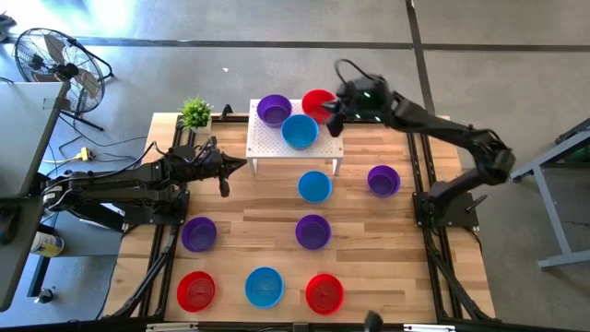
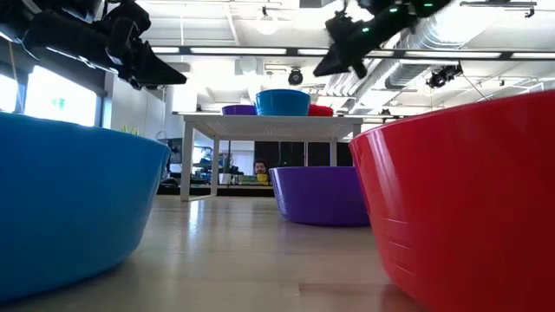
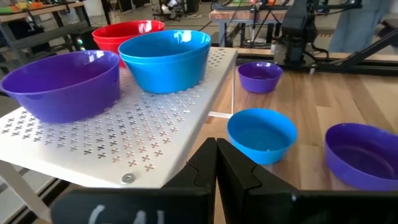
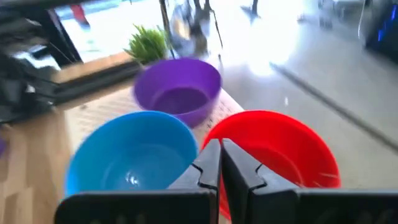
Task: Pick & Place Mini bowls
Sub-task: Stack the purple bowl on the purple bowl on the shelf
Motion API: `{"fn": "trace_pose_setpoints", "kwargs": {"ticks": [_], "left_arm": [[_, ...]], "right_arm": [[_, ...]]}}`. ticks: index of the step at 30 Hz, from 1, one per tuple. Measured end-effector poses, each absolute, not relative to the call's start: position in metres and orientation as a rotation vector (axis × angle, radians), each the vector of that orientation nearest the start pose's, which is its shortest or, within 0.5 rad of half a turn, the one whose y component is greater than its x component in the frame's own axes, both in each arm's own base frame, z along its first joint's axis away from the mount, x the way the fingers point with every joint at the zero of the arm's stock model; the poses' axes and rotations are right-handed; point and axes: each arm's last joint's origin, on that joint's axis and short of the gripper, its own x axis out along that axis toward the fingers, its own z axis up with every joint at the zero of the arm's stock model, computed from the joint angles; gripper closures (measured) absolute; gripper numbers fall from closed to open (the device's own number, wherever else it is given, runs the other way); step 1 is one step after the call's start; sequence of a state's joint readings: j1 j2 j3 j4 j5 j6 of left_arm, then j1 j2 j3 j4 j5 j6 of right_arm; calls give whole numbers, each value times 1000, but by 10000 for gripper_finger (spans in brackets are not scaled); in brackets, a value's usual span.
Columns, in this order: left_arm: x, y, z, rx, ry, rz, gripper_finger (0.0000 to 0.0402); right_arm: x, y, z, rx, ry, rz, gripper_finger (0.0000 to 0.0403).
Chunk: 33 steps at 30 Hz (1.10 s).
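Five mini bowls stand on the white perforated stand [image 1: 277,148]: a purple one [image 1: 273,109], two stacked blue ones [image 1: 300,132] and two stacked red ones [image 1: 316,101]. Several more stand on the wooden table, among them a blue bowl [image 1: 314,186] and purple bowls [image 1: 383,180] [image 1: 312,231]. My right gripper [image 1: 334,120] [image 4: 221,163] is shut and hangs in the air over the stand's far right part, between the red bowls [image 4: 273,143] and the blue bowls [image 4: 134,155], well above them in the low view [image 2: 334,61]. My left gripper [image 1: 226,177] [image 3: 216,163] is shut and hovers left of the stand.
A small green potted plant [image 1: 194,112] stands at the table's far left corner. Along the near edge stand a red bowl [image 1: 195,290], a blue bowl [image 1: 265,286] and a red bowl [image 1: 324,292]; a purple bowl [image 1: 198,234] sits near the left arm. A fan [image 1: 55,65] stands off the table.
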<state>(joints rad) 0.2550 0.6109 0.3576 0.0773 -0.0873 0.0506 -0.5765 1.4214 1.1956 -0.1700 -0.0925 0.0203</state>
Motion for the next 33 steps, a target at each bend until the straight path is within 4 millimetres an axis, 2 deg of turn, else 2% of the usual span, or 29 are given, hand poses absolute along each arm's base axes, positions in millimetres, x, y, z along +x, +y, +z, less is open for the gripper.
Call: {"fn": "trace_pose_setpoints", "kwargs": {"ticks": [5,9,15,21,26,33], "left_arm": [[148,41,233,-14,191,341,399],[150,41,231,-52,201,334,399],[151,36,229,-72,216,149,399],[153,22,228,-64,234,48,399],[157,5,226,-34,249,35,399],[162,-15,232,18,334,60,398]], "right_arm": [[245,-134,312,53,292,-428,401],[223,-111,302,14,200,-432,402],[198,-83,279,-12,107,-372,402],[184,-69,256,-29,36,-339,402],[178,-67,240,-31,24,-340,400],[177,-67,236,-30,32,-364,400]]}}
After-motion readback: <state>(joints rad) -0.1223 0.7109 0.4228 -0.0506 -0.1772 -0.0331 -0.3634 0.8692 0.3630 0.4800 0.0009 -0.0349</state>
